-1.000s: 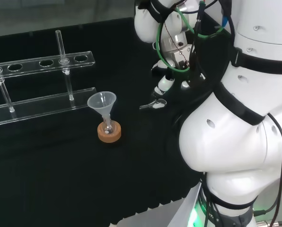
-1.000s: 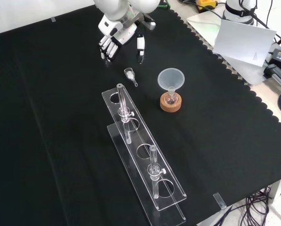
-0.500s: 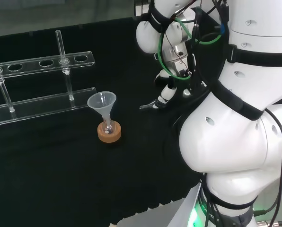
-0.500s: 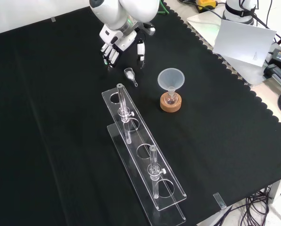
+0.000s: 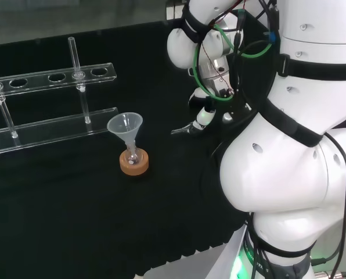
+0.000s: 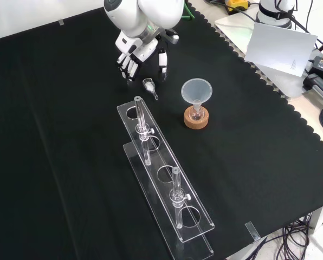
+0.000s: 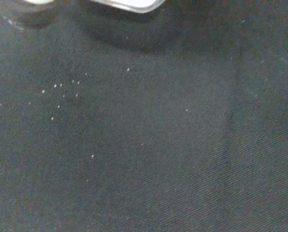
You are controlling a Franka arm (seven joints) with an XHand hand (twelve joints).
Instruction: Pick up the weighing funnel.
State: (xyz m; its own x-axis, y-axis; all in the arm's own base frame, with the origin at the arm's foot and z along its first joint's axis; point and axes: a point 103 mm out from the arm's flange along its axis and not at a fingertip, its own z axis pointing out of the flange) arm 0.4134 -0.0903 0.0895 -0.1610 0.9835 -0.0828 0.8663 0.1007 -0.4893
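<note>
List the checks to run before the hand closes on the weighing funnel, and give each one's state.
1. The weighing funnel lies free on the cloth: ok.
2. The hand is open and holds nothing: ok.
3. In the front view, fingers and thumb stand either side of it: ok.
4. The hand is low enough to grasp: cannot tell.
5. The funnel and rack stand apart from the hand: ok.
</note>
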